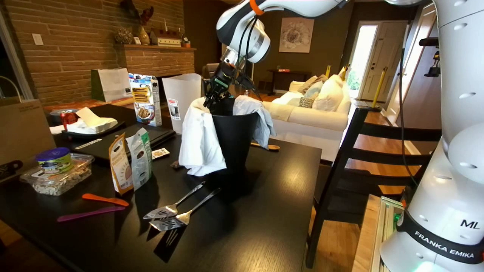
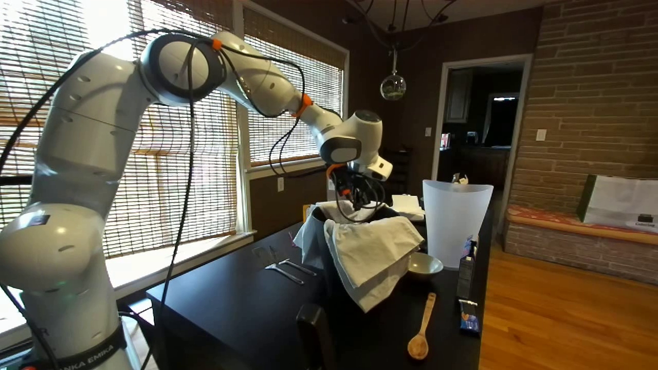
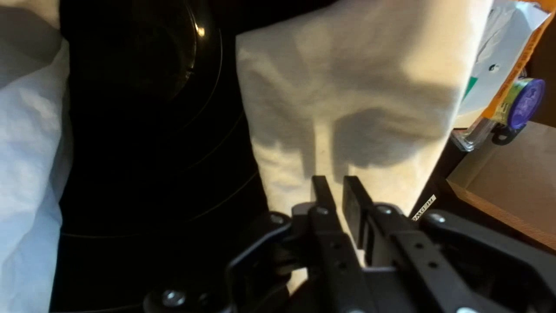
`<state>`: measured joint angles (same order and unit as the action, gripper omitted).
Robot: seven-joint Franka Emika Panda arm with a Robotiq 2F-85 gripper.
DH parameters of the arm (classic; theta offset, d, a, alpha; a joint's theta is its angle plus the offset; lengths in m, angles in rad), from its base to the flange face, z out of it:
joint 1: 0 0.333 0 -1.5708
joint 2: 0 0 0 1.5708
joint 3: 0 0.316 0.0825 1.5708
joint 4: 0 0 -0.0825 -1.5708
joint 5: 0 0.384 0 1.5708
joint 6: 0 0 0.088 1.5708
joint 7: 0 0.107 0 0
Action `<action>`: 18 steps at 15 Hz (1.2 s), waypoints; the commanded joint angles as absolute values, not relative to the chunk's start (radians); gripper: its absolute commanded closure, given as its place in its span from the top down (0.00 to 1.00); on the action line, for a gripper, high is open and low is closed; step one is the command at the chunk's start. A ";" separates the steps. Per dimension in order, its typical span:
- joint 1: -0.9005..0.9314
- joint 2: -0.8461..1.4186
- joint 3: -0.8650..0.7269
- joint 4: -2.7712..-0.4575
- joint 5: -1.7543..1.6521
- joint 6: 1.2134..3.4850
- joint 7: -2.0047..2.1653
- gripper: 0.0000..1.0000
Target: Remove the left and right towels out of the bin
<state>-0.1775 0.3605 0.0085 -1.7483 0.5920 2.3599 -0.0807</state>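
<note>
Dark worktop [image 1: 281, 189] carries the bin [image 1: 236, 147], white towel [image 1: 200, 139] and bluish towel [image 1: 259, 109] draped over its rim; your narrowly parted hand [image 3: 333, 179] is beside the white.

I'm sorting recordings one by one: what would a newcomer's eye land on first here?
Probably the tall black bin on the dark table, with a white towel hanging over one side and a pale bluish towel over another. Next, the white robot arm that arches over the table, its slightly open end effector close to the white towel.
</note>
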 commanded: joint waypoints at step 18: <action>-0.233 0.454 0.068 -1.747 0.749 2.474 -0.335 0.50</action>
<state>-0.2182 0.4471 0.0500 -1.7514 0.7062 2.4662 -0.3101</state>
